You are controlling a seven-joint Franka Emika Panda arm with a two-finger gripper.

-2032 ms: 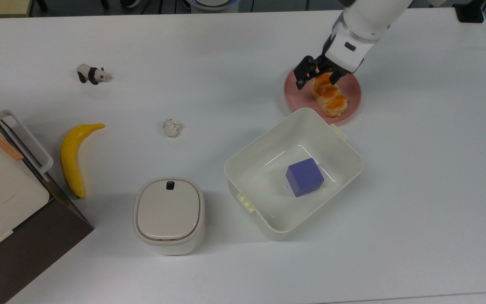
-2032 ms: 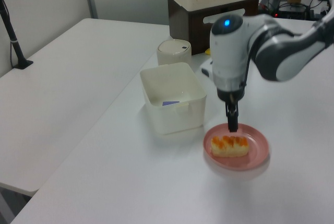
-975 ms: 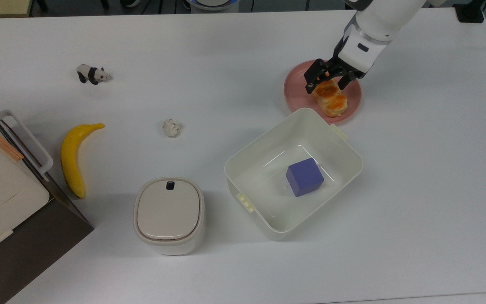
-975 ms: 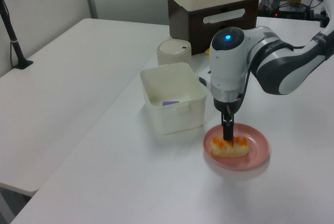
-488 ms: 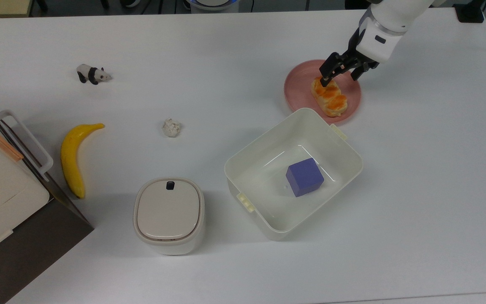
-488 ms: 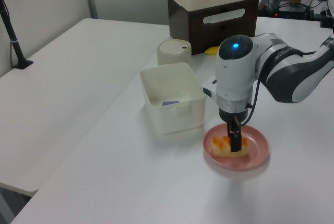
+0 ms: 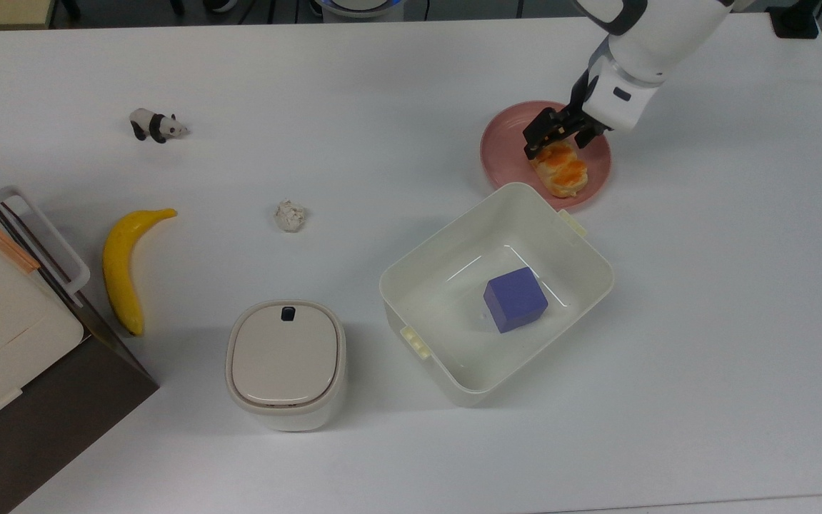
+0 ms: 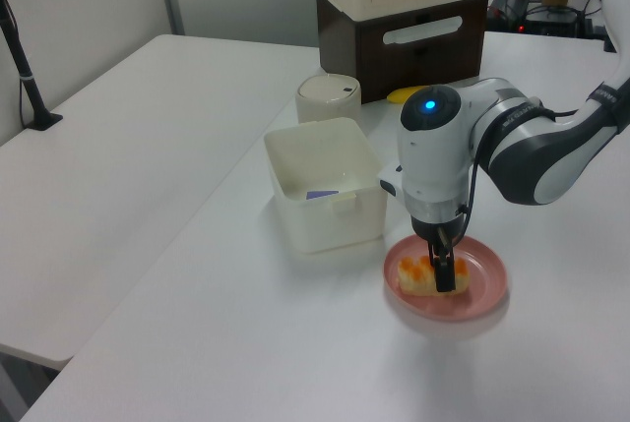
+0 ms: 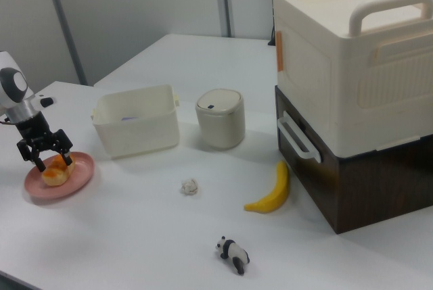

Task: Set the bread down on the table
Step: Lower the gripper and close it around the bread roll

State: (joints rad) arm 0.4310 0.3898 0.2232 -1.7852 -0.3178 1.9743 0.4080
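Item: bread (image 7: 561, 168), lying on the pink plate (image 7: 503, 160) near the bench (image 7: 703, 321) edge at the top view's upper right, just beyond one corner of the cream tub (image 7: 575, 300). Long axis: it runs diagonally in the top view, from upper left to lower right. Pincer (image 7: 558, 138): you have it directly over the bun's upper-left end, fingers spread and straddling that end across its short width, one finger on each flank; it is not clenched, and you cannot confirm from any view that either finger presses the crust. In the left view the pincer (image 8: 445, 273) stands upright in front of the bread (image 8: 421, 275), hiding the bun's middle; in the right view the bread (image 9: 55, 172) sits between and below the pincer (image 9: 49, 156) tips. Judgement: the grip would land off-centre, toward one end, so expect the free end to sag once you lift. Hidden: the fingertips' depth against the plate, and the tub's far inner wall. Clear bench for setting down lies at the top view's right of the plate.
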